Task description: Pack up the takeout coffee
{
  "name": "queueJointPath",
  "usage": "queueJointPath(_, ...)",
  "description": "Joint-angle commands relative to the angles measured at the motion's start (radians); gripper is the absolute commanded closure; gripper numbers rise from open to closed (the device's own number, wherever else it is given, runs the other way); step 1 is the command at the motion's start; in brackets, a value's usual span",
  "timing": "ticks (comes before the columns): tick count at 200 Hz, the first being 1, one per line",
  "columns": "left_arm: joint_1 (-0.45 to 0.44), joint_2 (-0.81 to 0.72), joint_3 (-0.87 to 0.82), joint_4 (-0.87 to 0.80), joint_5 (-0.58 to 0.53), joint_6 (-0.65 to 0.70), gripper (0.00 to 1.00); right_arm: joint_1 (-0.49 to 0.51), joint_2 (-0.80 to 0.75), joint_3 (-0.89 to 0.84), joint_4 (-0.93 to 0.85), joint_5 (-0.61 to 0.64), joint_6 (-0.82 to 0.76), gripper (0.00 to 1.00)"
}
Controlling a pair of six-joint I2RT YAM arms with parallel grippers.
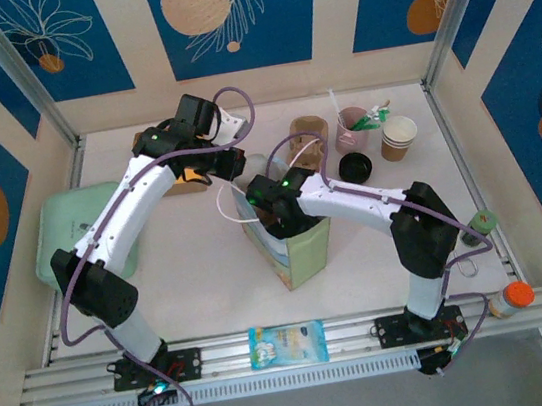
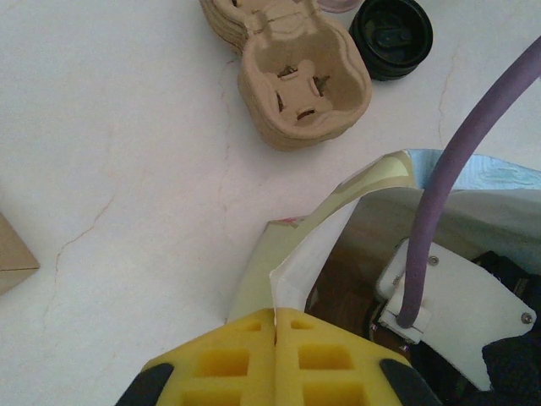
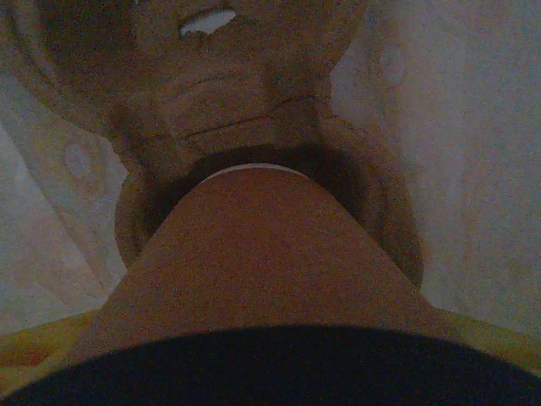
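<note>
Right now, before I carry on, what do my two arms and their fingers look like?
The left arm and right arm have white shells with black joint housings, and a green light glows near each wrist. A purple cable loops along the left arm. The left fingers are yellow blocks with square recesses and black outer edges; the right fingers look yellow too, dimly.
</note>
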Motion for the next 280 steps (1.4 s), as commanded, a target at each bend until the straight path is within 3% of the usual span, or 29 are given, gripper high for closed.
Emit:
queueJointPath(1, -0.004, -0.040, -0.006, -0.001, -0.017, 0.013, 1.00, -0.005, 0.016, -0.014, -0.027, -0.019, 0.026, 0.51)
queueJointPath(280, -0.003, -0.051, -0.012, 0.009, -0.017, 0.008, 1.00, -0.020, 0.047, -0.050, 0.019, -0.026, 0.030, 0.51)
